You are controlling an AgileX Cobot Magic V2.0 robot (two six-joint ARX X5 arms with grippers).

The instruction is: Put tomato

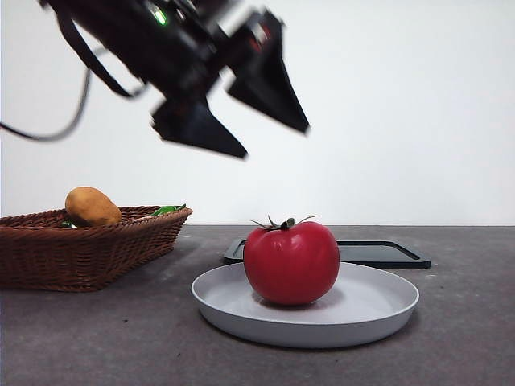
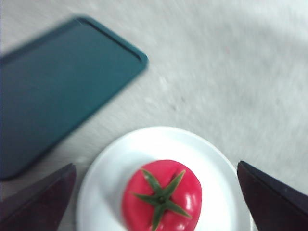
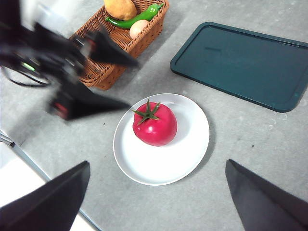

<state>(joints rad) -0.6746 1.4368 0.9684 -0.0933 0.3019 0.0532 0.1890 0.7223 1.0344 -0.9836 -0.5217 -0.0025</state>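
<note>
The tomato [image 1: 290, 263] sits upright on the plate [image 1: 378, 310], calyx up, slightly toward the basket side of the plate's centre. Nothing touches it. The plate, white and shallow, rests on the grey table [image 1: 96, 338].

The left gripper [image 1: 273, 137] hangs above the tomato and toward the basket side, well clear of it, with its two black jaws spread wide and empty. The left wrist view is blurred, but it shows the tomato [image 2: 162, 196] on the plate [image 2: 115, 163] between those parted jaws.

The right gripper [image 3: 156, 192] is higher still, looking down over the whole scene; its jaws are also wide apart and hold nothing. It does not appear in the front view.

Behind the plate lies a dark tray [image 1: 386, 253], flat and bare, close to the plate's rim. A wicker basket [image 1: 80, 249] stands well apart from the plate. It holds an orange-yellow fruit [image 1: 92, 207], a green pepper [image 3: 137, 18] and a pale egg-like item [image 3: 138, 29].
</note>
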